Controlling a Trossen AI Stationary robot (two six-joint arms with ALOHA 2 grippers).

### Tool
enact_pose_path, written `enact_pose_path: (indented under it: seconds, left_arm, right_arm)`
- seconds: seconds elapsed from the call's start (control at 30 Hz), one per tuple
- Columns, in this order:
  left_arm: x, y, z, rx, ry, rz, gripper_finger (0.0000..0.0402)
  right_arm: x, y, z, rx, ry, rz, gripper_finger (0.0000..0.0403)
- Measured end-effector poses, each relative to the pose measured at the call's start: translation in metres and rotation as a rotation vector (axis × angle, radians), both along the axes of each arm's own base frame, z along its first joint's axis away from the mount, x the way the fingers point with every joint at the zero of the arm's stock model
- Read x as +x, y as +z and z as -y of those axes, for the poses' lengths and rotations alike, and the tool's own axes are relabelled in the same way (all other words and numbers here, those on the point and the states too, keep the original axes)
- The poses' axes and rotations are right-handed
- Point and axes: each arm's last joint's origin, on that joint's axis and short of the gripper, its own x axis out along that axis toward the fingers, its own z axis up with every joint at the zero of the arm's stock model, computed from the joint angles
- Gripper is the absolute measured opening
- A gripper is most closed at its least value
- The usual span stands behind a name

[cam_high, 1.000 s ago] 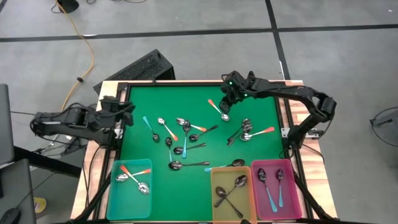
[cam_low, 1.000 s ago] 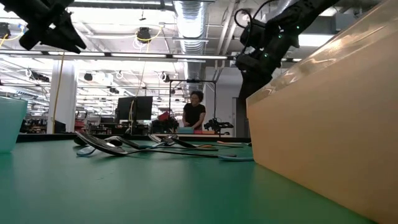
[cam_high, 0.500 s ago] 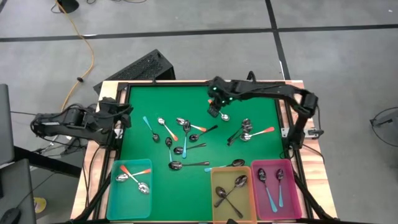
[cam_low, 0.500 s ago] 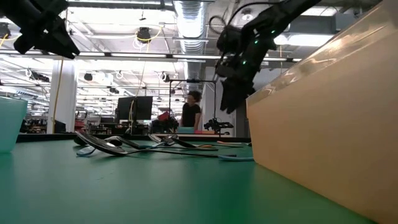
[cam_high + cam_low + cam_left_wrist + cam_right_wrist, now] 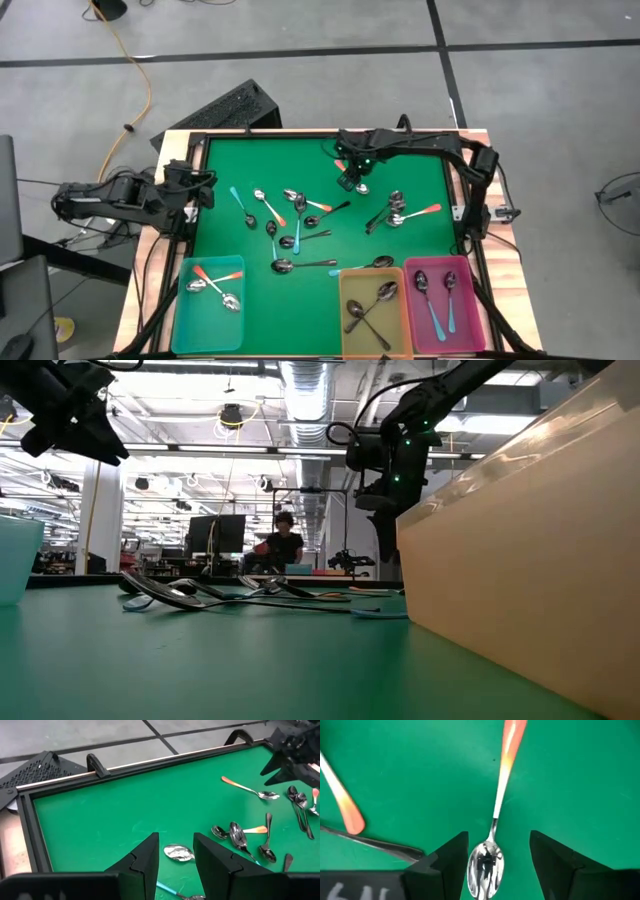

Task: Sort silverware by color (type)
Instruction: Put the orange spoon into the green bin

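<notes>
Roughly third sorted: few shiny-bowled spoons [image 5: 298, 226] in teal [image 5: 183, 318], yellow [image 5: 347, 286], pink plastic bins [image 5: 475, 320]; most scattered on green table [image 5: 410, 165]. Right claw [image 5: 495, 865] spread over orange-handled spoon [image 5: 496, 820]. Left claw [image 5: 176, 862] part-spread, empty, at table's left edge.

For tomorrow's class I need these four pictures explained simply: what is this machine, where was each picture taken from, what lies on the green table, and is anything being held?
Two dark robot arms work at a green table. One picture looks straight down, one looks level across the tabletop, and one comes from each arm's wrist. Small spoons lie scattered on the table; some already sit in the teal bin, yellow bin and pink bin. The right end effector hangs open over an orange-handled spoon, not gripping it. The left end effector waits at the table's left edge, open, holding nothing.
</notes>
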Motion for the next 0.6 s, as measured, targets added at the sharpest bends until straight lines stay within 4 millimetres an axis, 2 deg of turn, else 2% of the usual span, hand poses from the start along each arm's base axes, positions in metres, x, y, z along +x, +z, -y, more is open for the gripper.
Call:
enact_pose_path:
  seconds: [0.3,0.6]
  left_arm:
    - [0.0,0.0,0.0,0.0,0.0,0.0,0.0105]
    - [0.0,0.0,0.0,-0.006,-0.005,0.0,0.0105]
  right_arm:
    - [0.003,-0.001,-0.008,-0.077,-0.05,-0.043,0.0218]
    - [-0.002,-0.022,-0.017,-0.042,-0.119,-0.079,0.0218]
